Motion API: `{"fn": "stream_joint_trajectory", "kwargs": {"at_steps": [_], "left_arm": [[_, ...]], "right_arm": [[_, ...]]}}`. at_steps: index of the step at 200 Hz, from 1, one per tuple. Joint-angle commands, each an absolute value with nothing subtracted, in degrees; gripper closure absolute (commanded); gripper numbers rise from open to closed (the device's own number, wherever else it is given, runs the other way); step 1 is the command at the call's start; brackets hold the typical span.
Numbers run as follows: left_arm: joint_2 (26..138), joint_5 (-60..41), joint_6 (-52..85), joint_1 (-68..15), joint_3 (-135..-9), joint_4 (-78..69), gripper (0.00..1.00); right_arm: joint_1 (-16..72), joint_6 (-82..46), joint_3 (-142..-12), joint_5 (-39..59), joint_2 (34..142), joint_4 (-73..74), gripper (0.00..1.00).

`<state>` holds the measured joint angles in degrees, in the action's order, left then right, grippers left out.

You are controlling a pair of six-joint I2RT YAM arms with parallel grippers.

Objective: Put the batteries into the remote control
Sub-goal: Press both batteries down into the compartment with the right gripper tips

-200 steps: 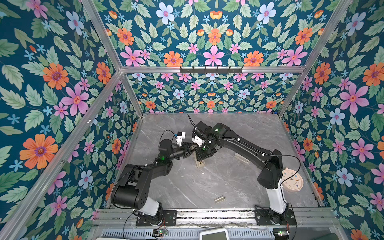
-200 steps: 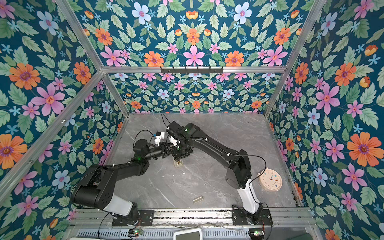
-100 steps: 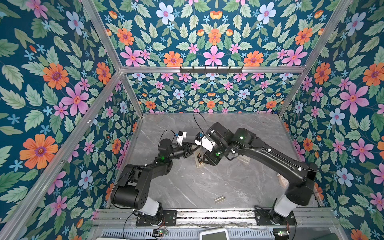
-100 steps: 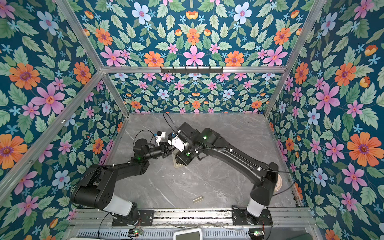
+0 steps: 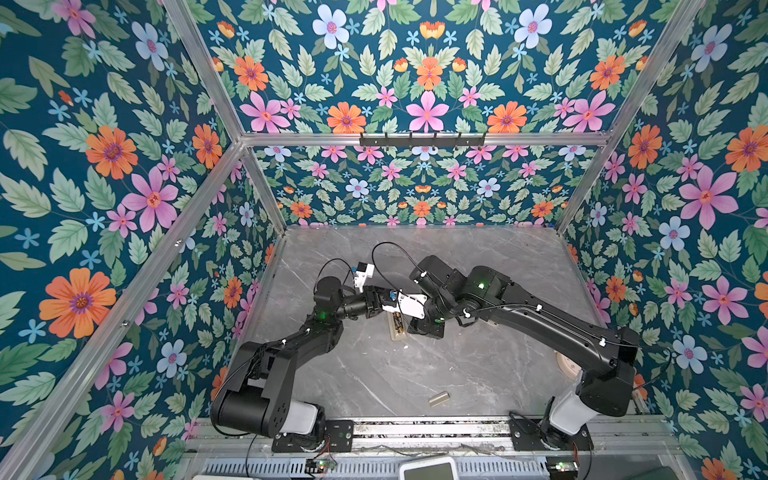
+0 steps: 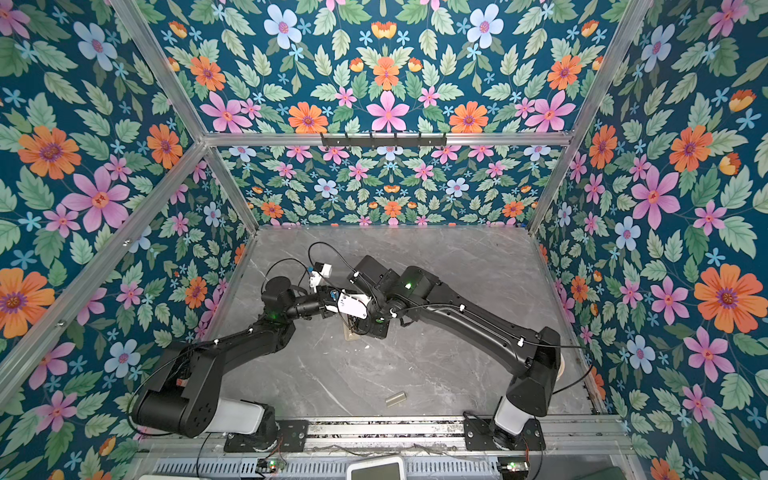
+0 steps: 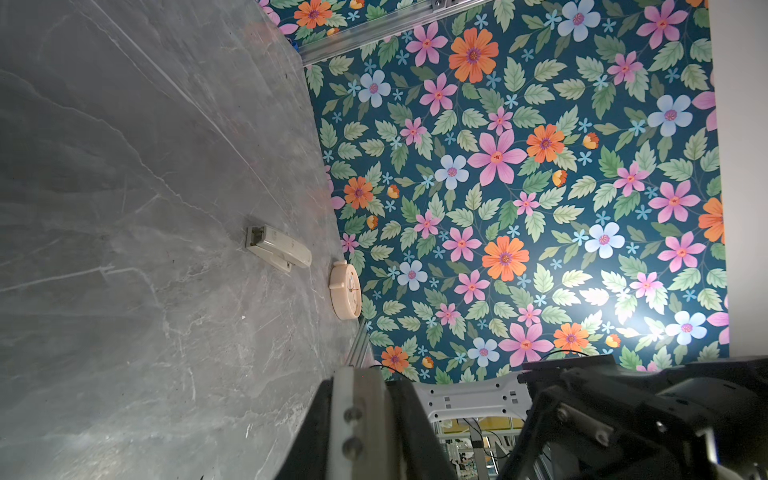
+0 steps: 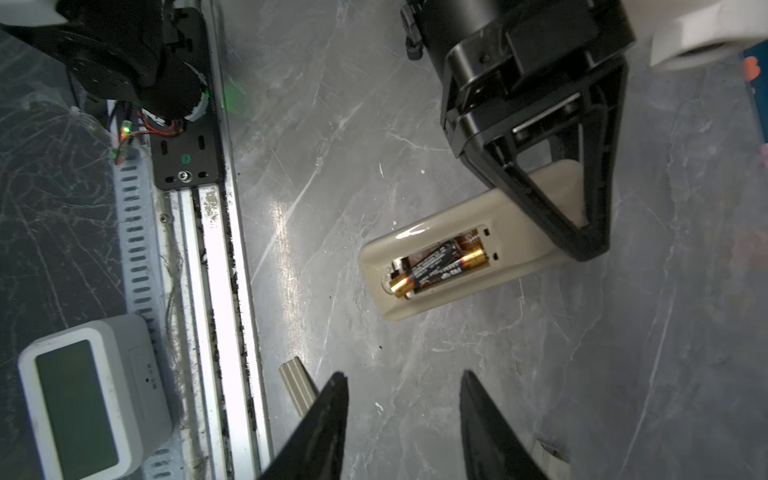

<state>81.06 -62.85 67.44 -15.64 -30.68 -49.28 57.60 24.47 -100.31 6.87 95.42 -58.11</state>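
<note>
- Our right gripper (image 8: 403, 374) is hovering open and empty just beside the remote control (image 8: 511, 253).
- Our left gripper (image 8: 584, 247), jaws shut, is holding the remote control's other end.
- Two batteries (image 8: 440, 266) are sitting inside its bay.
- One cover plate (image 8: 297, 386) is lying near it.
- We are risking a battery springing out if that grip slips.

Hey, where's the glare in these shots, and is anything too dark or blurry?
Left wrist view: a hotspot washes out the floral wall; the foreground is dark. Right wrist view: glare streaks the table, there's sheen on the remote control, and the batteries look sharp.
</note>
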Motion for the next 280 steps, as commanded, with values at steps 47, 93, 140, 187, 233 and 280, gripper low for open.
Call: {"fn": "stream_joint_trajectory", "kwargs": {"at_steps": [47,93,140,187,233,280], "left_arm": [[79.1,-64.5,65.2,-15.6,-30.9,-46.1,1.00],[78.8,-65.2,65.1,-15.6,-31.0,-45.7,1.00],[78.3,-65.8,65.1,-15.7,-30.7,-45.4,1.00],[77.8,-66.0,64.7,-15.7,-30.8,-44.4,1.00],[77.3,-66.0,63.6,-15.7,-31.0,-42.6,1.00],[77.1,-65.9,63.2,-15.7,-30.9,-42.1,1.00]], "right_arm": [[60.9,31.0,-102.0,2.4,99.9,-57.4,0.59],[61.2,31.7,-101.7,1.4,100.7,-57.5,0.63],[61.6,32.3,-101.0,0.8,101.5,-57.3,0.65],[62.9,33.3,-100.1,-1.0,102.1,-56.7,0.65],[63.2,33.7,-100.5,-2.4,103.1,-56.4,0.69],[63.3,33.7,-100.9,-3.3,103.6,-55.8,0.70]]}}
